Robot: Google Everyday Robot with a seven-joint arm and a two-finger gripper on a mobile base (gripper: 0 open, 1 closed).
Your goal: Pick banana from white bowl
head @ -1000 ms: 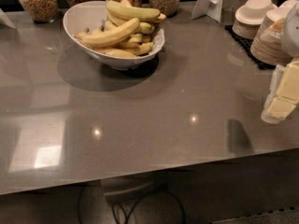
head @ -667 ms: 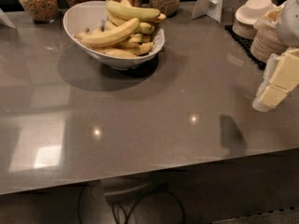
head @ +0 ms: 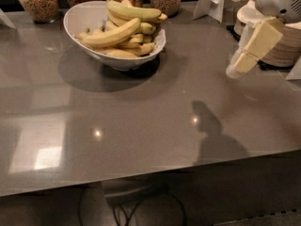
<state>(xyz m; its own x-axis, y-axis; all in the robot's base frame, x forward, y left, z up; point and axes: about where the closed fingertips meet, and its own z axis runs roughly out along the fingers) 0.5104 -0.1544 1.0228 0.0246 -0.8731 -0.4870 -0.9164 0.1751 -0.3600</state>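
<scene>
A large glossy white bowl (head: 80, 18) stands at the back left of the grey counter (head: 141, 126). It holds a heap of several yellow bananas (head: 115, 32); the top one (head: 134, 11) lies across the pile. My gripper (head: 236, 68), cream-coloured, hangs above the counter at the right, well to the right of the bowl and apart from it. It holds nothing that I can see. Its shadow (head: 211, 131) falls on the counter below it.
Several glass jars of grains (head: 40, 1) line the back edge behind the bowl. A white sign stand (head: 211, 1) is at the back right. Stacked pale plates and small bowls (head: 282, 51) sit at the far right behind the gripper. The counter's front edge (head: 150, 168) runs across the foreground.
The gripper has moved up and to the left, away from the right edge and nearer the bowl. Its shadow has shifted left on the counter. The bowl and bananas have not moved.
</scene>
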